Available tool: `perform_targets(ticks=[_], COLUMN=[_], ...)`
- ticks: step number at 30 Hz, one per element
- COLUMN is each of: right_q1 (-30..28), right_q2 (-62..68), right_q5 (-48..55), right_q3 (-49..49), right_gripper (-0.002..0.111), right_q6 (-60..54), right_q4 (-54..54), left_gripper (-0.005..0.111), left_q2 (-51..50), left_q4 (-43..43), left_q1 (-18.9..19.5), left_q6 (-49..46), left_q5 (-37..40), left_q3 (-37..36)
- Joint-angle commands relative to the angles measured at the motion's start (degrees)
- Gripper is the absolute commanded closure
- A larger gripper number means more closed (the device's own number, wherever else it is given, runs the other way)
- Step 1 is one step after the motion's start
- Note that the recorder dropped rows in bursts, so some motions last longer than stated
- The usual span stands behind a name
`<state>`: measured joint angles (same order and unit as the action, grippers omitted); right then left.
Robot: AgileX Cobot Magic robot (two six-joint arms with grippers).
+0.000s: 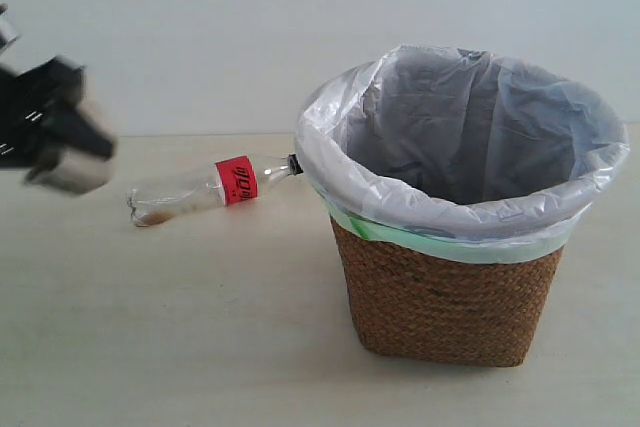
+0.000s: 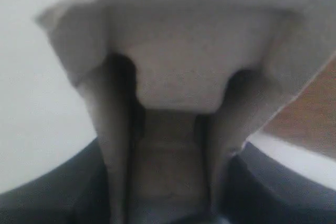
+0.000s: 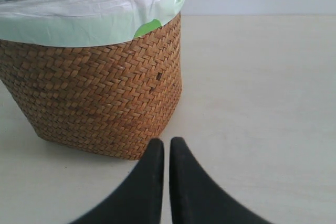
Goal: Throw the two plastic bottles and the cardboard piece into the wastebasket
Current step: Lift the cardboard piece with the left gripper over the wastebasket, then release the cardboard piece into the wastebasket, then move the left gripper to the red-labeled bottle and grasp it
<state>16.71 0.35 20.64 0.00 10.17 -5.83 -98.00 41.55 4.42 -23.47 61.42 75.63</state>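
Between the left fingers sits the cardboard piece. The wrist view shows its grey pulp filling the gap with a dark finger on each side, so the fingers are pinching it. From the outside camera that arm is a blur at the far left edge, raised off the counter and well short of the wastebasket.

Beyond those fingers, toward the basket, the red-label bottle lies on its side on the counter. Its base is nearest the left fingers, and its black cap is against or just beside the liner bag; I cannot tell which. Nothing grips it.

Further right stands the wastebasket, upright, with its liner open. Its inside floor is not fully seen in any view. The right fingers are pressed together and empty, well above the counter with the wicker wall just ahead of their tips.

As for progress, none of the three throws can be confirmed done. The cardboard piece is gripped but not over the rim, so that looks like the step under way. The red-label bottle has yet to be picked up. The green-capped bottle appears nowhere; it may lie inside the basket, out of sight, or beyond the frames.
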Motion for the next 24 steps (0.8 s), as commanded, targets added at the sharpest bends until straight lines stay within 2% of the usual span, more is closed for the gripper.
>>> perform_targets(ticks=[1, 2, 3, 5, 7, 8, 9, 11, 13, 15, 16, 19, 24], right_q1=[-0.2, -0.2, -0.2, -0.2, -0.2, -0.2, -0.2, -0.2, -0.2, -0.2, -0.2, -0.2, -0.2], right_q2=[-0.3, -0.3, -0.3, -0.3, -0.3, -0.3, -0.3, -0.3, -0.3, -0.3, -0.3, -0.3, -0.3], right_q5=[-0.2, -0.2, -0.2, -0.2, -0.2, -0.2, -0.2, -0.2, -0.2, -0.2, -0.2, -0.2, -0.2], right_q3=[0.0, 0.0, 0.0, 0.0, 0.0, 0.0, 0.0, 0.0, 0.0, 0.0, 0.0, 0.0, 0.0], right_gripper=[0.108, 0.108, 0.108, 0.108, 0.108, 0.108, 0.108, 0.108, 0.108, 0.108, 0.108, 0.108, 0.108], right_q6=[-0.1, -0.1, -0.1, -0.1, -0.1, -0.1, -0.1, -0.1, -0.1, -0.1, -0.1, -0.1, -0.1], right_q4=[-0.3, -0.3, -0.3, -0.3, -0.3, -0.3, -0.3, -0.3, -0.3, -0.3, -0.3, -0.3, -0.3], left_gripper=[0.032, 0.025, 0.025, 0.027, 0.027, 0.027, 0.027, 0.027, 0.027, 0.027, 0.027, 0.027, 0.027], left_q2=[-0.3, -0.3, -0.3, -0.3, -0.3, -0.3, -0.3, -0.3, -0.5, -1.2, -1.8, -3.8, -8.0], left_q4=[43.0, 44.3, 41.9, 36.2, 30.8, 21.6, 16.8, -3.1, -22.6, -34.3, -38.3, -44.1, -46.0], left_q1=[-15.1, -17.0, -19.4, -21.9, -23.0, -22.9, -22.6, -22.0, -22.0, -22.0, -22.0, -22.0, -22.0], left_q6=[-18.0, -17.1, -12.8, -7.1, -5.3, 0.5, 3.2, 13.2, 22.3, 25.6, 25.8, 25.8, 25.5], left_q5=[-0.8, -3.1, -5.6, -3.4, -2.0, -2.2, -2.2, -1.3, 3.1, 8.5, 8.5, 8.5, 8.5], left_q3=[13.2, 16.6, 22.2, 25.5, 25.6, 25.6, 25.6, 25.6, 25.6, 25.6, 25.6, 25.6, 23.3])
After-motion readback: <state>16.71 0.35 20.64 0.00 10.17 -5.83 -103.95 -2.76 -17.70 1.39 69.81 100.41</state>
